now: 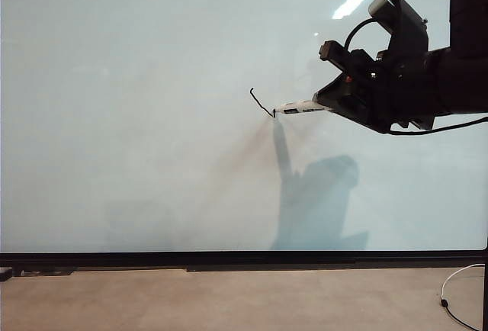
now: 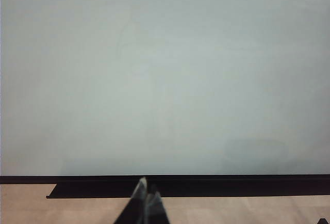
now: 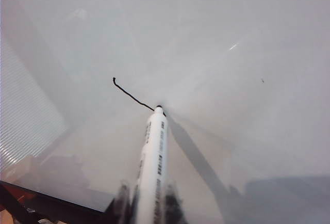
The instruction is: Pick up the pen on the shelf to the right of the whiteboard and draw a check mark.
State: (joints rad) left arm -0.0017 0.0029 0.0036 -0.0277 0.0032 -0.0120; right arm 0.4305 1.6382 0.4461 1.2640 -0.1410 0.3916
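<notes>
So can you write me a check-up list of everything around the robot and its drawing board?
Surface: large glossy pale whiteboard with thin black frame, upright.
Job's things: slim white marker pen, tip on the board; thin black check mark, only its short first stroke drawn.
Clutter: some reddish and white things beyond the board's edge.
Grippers: black right gripper shut on the pen, at the board's right; left gripper low before the board's bottom edge, fingertips together, holding nothing.
Cables: black cable under the right arm; white cable on the floor.
Surroundings: tan floor.
</notes>
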